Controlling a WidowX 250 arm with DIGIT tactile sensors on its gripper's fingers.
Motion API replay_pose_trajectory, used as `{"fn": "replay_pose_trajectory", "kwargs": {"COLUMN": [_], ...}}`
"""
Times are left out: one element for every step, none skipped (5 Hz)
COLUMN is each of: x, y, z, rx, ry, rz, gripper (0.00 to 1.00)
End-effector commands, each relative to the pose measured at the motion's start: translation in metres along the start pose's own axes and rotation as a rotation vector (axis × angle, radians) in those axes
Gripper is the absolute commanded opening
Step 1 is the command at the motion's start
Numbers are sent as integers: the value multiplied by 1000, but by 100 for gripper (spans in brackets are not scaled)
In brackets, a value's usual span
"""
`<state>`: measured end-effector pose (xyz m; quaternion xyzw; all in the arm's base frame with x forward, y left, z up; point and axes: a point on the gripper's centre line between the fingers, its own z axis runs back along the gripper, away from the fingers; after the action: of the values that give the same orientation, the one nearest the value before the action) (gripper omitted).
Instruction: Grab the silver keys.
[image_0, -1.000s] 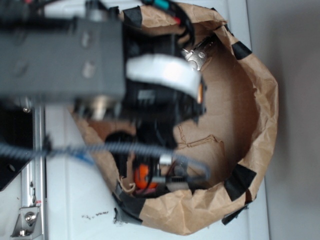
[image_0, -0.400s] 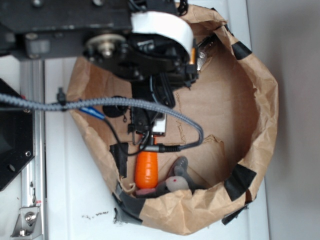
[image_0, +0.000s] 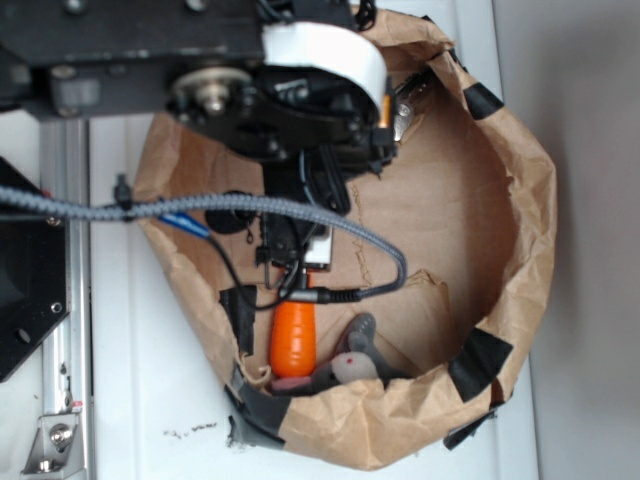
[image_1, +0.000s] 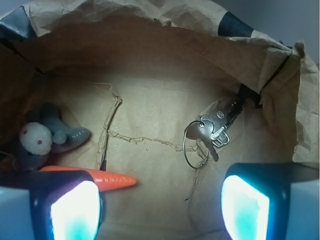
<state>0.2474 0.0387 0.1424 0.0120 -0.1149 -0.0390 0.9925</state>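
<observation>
The silver keys (image_1: 214, 125) lie on the brown paper floor with their thin wire ring toward me, near the right wall. In the exterior view the keys (image_0: 404, 112) peek out beside the arm at the top of the bag. My gripper (image_1: 160, 202) is open and empty, with its two lit fingers at the bottom corners of the wrist view. It hangs above bare paper, and the keys sit ahead and to the right of it. In the exterior view the arm hides the fingers.
An orange carrot (image_1: 112, 179) lies at the left, its tip by the left finger, and it also shows in the exterior view (image_0: 293, 338). A grey plush toy (image_1: 47, 136) sits beyond it. The crumpled paper bag walls (image_0: 525, 210) with black tape patches ring everything.
A second ago the arm was blurred and lower in the exterior view, covering the carrot and plush. It has since shifted toward the top. Nothing has moved in the last half second.
</observation>
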Motion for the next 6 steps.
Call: {"fn": "replay_pose_trajectory", "kwargs": {"x": [5,2,6,13,14,16], "y": [3,19,30,41,36,28], "z": [7,-24,-35,-47,-59,-66], "rx": [9,30,33,-12,11,19], "ry": [-24,-52,-67,-71,-95,-109], "rz": [16,-20,-35,-44,-30,-17], "gripper": [100,100,100,100,100,100]}}
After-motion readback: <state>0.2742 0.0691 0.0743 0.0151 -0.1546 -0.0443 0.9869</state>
